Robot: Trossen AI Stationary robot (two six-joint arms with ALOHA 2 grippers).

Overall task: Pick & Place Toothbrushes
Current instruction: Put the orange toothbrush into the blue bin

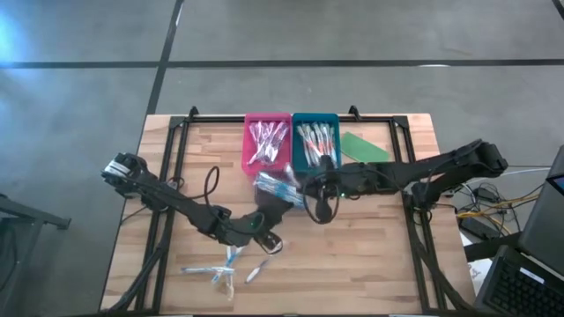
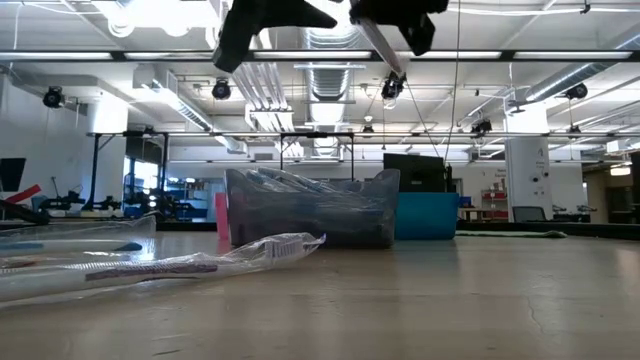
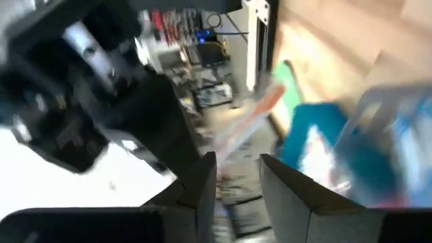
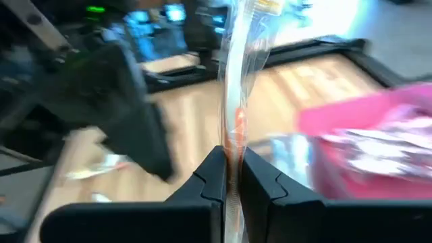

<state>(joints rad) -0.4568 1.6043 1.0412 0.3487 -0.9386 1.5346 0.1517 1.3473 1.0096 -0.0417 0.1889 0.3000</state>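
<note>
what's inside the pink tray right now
The pink tray holds a heap of wrapped toothbrushes, whitish with pink accents. They cover part of its floor, so whatever lies beneath cannot be seen. In the low view a grey bin hides most of it.

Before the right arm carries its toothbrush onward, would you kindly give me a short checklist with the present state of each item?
1. Right gripper shut on a toothbrush: ok, the wrapped brush stands pinched between its fingers.
2. Left gripper let go: ok, its fingers stand apart with nothing between them.
3. Arms apart from each other: cannot tell, both wrists crowd together near the table's middle in the high view.
4. Pink tray and teal tray reachable: ok, both sit side by side at the far edge, already holding brushes.
5. Loose brushes waiting: ok, several lie on the near side of the table.
</note>
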